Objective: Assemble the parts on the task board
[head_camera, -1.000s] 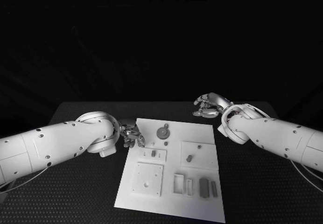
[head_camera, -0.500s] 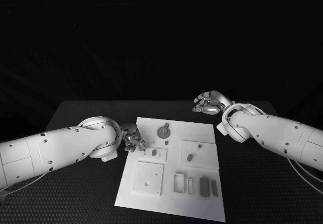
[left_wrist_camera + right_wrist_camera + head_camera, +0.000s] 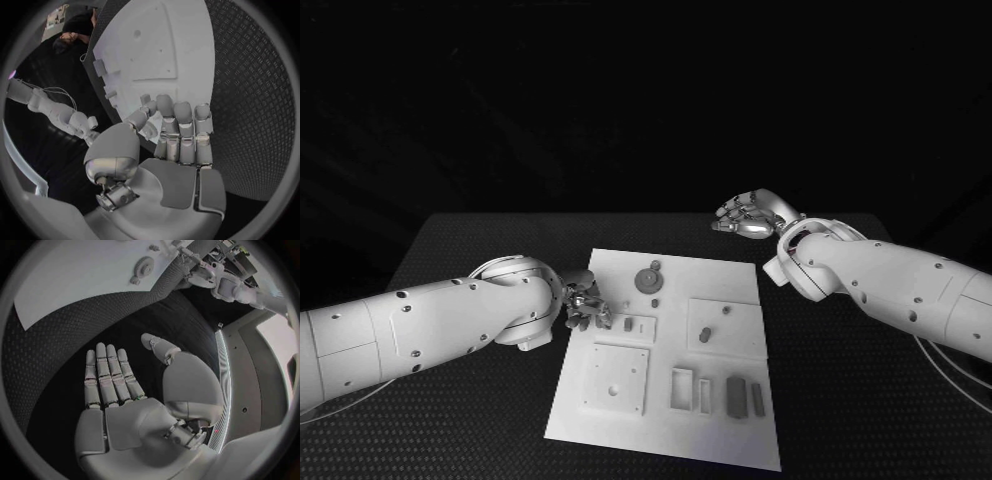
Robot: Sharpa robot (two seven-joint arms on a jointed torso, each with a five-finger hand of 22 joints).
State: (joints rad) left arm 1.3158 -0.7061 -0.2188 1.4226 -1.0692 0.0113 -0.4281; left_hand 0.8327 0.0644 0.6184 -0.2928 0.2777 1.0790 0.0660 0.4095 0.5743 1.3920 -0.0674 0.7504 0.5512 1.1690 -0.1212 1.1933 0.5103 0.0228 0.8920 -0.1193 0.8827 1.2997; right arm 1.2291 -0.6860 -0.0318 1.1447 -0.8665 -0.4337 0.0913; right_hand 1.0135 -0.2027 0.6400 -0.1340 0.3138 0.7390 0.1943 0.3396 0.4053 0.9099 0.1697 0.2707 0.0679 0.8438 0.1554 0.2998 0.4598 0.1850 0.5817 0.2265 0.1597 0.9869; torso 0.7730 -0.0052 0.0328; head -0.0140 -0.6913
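The white task board [image 3: 733,300] lies in the middle of the black table. On it are a round grey part [image 3: 649,283], an oval part [image 3: 705,337], two narrow bars [image 3: 737,398] and a small piece [image 3: 630,326] near the left edge. My left hand [image 3: 584,305] sits at the board's left edge, its fingers [image 3: 181,130] reaching over the board [image 3: 162,50] and most likely holding a small part. My right hand [image 3: 747,217] hovers behind the board's far right corner. Its flat palm and fingers [image 3: 109,377] are spread over bare table, empty. The round part [image 3: 144,266] lies on the board [image 3: 75,275] beyond it.
A raised square plate [image 3: 616,382] and an open rectangular frame [image 3: 684,390] stand on the board's near half. Black textured table [image 3: 473,240] surrounds the board on all sides. My left hand [image 3: 203,275] also appears past the board in the right wrist view.
My left hand slid a little nearer along the board's left edge. My right hand drew back slightly from the board's far corner.
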